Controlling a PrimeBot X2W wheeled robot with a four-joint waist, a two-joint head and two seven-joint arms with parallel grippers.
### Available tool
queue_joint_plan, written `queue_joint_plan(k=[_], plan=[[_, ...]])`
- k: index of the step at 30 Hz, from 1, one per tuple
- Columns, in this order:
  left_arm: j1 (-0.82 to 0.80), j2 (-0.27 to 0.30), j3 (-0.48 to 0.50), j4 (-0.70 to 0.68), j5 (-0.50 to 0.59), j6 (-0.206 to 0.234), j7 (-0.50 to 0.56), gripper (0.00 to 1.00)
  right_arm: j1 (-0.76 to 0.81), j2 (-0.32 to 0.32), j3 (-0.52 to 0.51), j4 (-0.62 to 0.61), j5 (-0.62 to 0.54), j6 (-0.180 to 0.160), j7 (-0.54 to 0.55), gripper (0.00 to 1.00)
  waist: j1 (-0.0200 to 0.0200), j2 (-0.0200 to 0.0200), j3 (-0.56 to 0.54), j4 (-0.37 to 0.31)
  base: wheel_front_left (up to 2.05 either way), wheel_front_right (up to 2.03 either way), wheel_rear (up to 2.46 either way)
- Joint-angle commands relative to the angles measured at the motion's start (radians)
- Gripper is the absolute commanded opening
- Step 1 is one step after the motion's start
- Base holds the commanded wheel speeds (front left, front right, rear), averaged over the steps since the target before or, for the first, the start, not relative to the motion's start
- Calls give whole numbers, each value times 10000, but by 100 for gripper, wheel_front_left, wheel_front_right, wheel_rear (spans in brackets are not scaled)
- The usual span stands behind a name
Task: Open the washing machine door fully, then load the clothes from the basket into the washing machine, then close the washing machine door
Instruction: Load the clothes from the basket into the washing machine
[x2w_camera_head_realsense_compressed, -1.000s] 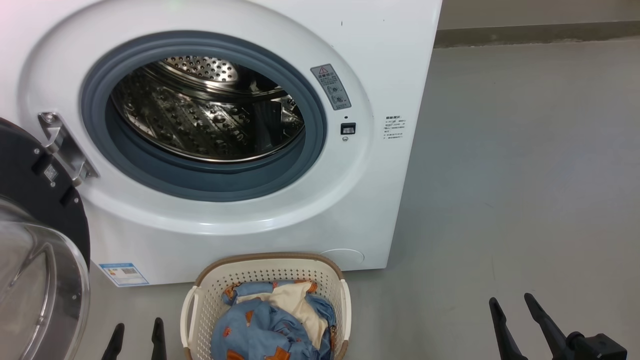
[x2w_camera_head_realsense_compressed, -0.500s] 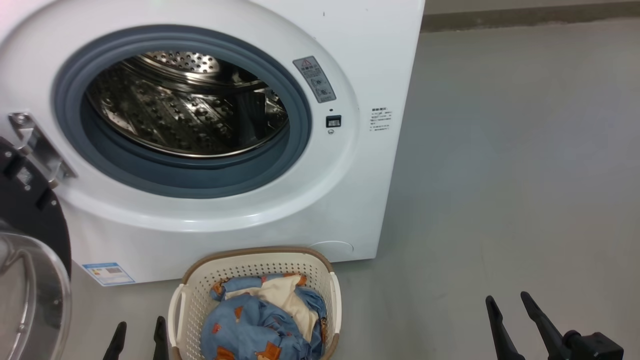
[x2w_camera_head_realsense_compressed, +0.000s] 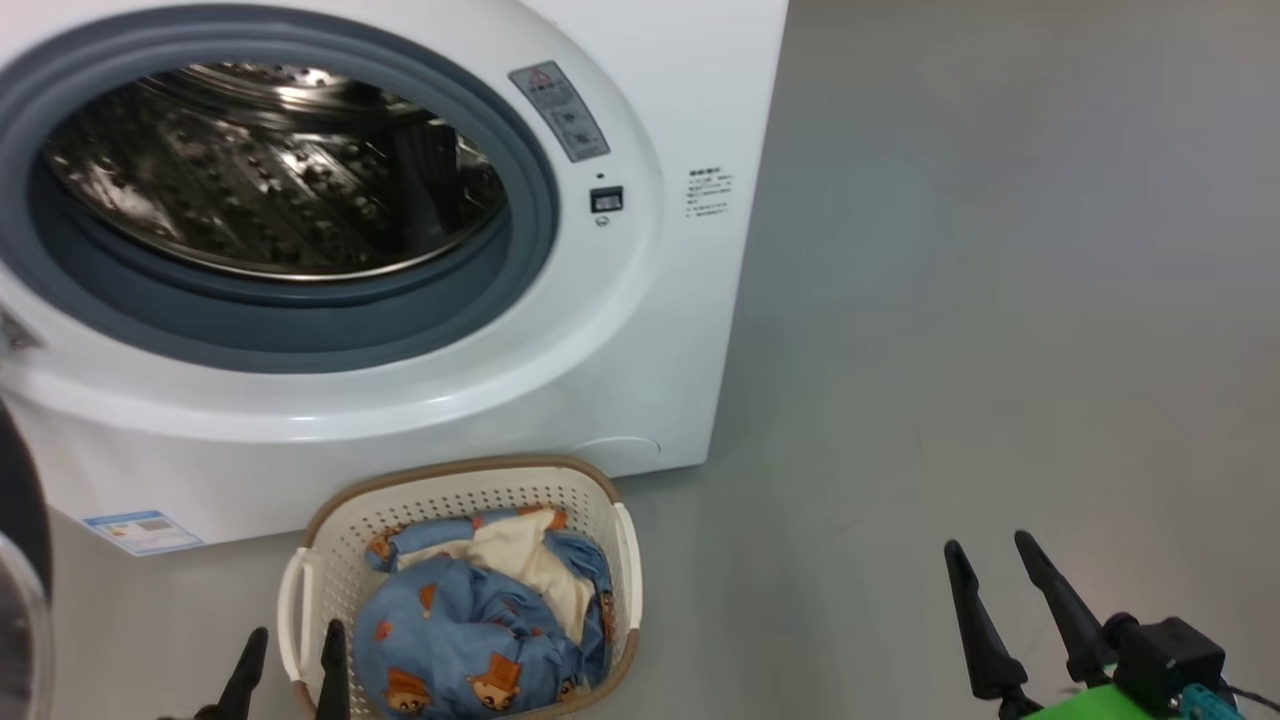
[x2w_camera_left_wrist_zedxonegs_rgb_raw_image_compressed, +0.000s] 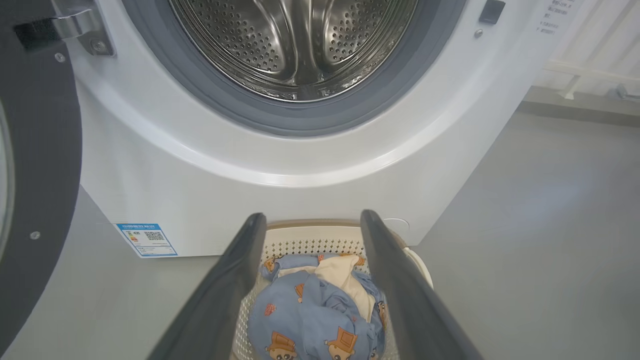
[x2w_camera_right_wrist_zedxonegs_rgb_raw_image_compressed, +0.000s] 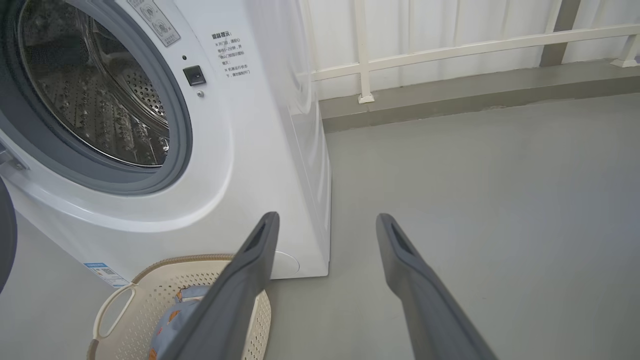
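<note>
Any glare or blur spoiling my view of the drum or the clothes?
Head view: bright glints on the perforated steel drum, picture slightly soft. Left wrist view: blue bear-print clothes sharp, evenly lit. Right wrist view: white washing machine edges bowed by the wide lens.

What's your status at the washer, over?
Open, empty: left gripper, right gripper. Round door swung open, drum empty, clothes in basket. Nothing blocks the drum mouth.
</note>
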Motion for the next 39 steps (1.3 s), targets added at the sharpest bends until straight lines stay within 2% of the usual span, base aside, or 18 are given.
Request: queue_joint_plan(k=[1,12,19,30,39], plan=[[-454,174,263,-78,-131,-25,-63,100,-400,-18,300,-256,31,16,-120,100,0,0,450,-415,0,0,0],[-1522,619,-300,1734,-839,-25,-63,100,-956,221,743,-237,124,16,-120,100,0,0,1573,-1447,0,0,0],[-2704,1050,-632,3613,-1188,-10,165,100,-1286,285,991,-254,231,16,-120,100,0,0,2416,-2001,0,0,0],[-4505,1573,-570,5942,-1064,591,1177,100,-1802,300,1392,-332,876,16,-120,100,0,0,3708,-2569,0,0,0],[-5584,1869,-555,7296,-1177,699,1897,100,-2205,301,1638,-415,1162,16,-120,100,0,0,4515,-2767,0,0,0]])
